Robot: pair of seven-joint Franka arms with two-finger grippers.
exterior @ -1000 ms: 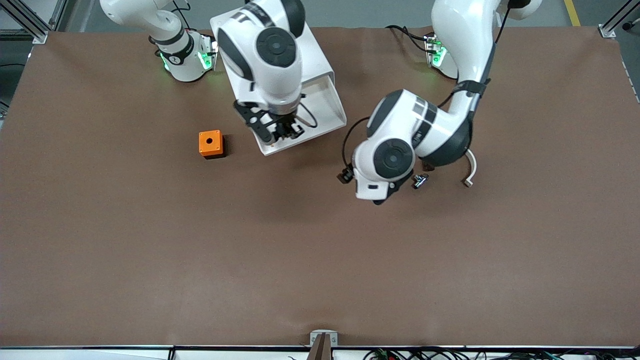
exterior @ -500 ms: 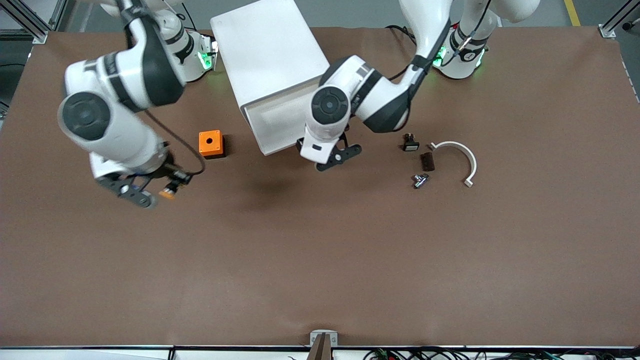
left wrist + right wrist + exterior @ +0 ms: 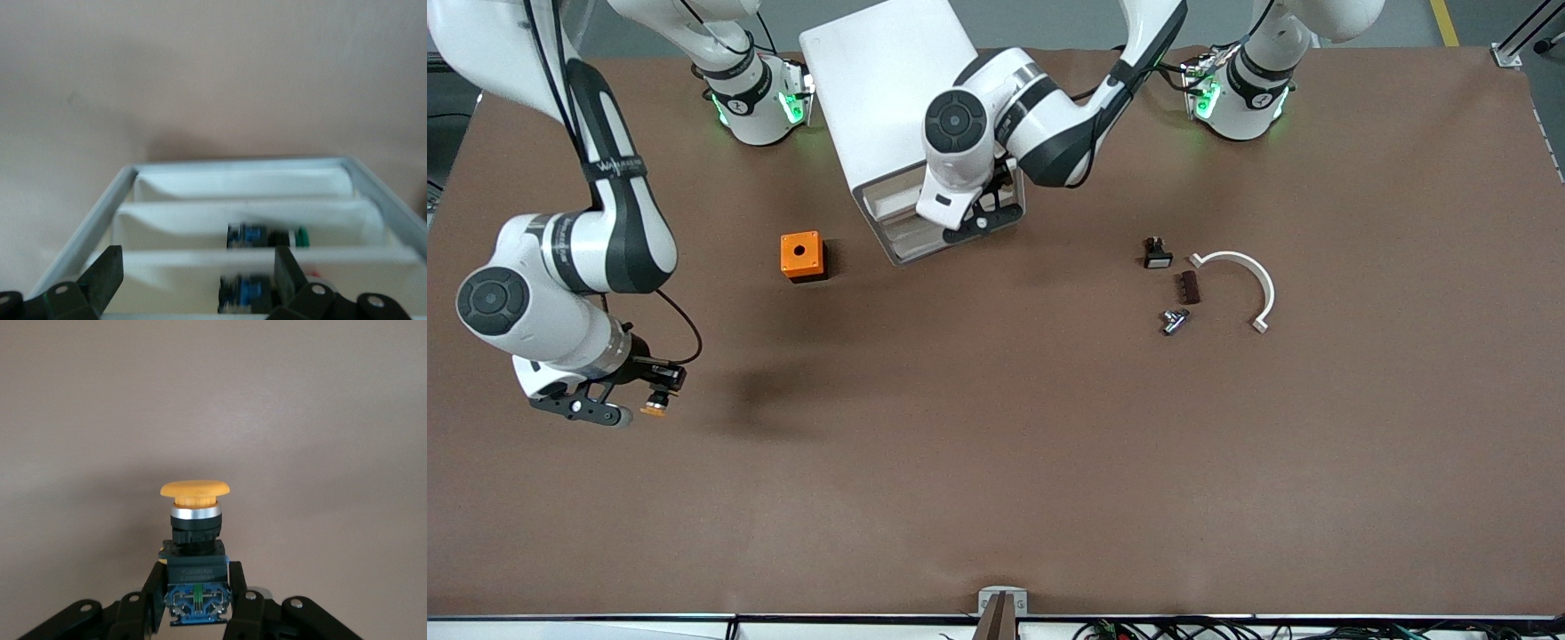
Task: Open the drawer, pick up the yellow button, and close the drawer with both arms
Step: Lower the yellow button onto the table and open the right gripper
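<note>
Brown tabletop everywhere in the front view, with my right gripper (image 3: pixel 636 400) hanging over its bare stretch toward the right arm's end, clamped on the button (image 3: pixel 656 407). My left gripper (image 3: pixel 983 213) sits at the front of the white cabinet (image 3: pixel 885 80), fingers spread wide and holding nothing. Risk, I'd say: a crooked push could skew the drawer (image 3: pixel 911 238) or shove the cabinet instead.

Left wrist view: spread fingertips (image 3: pixel 107 277) frame the stacked trays, touching nothing, as far as I can tell.

Right wrist view: my fingers (image 3: pixel 155 590) pinch only the button's black body, orange cap sticking out past the tips. That's a small hold, so a jolt could twist it loose.
</note>
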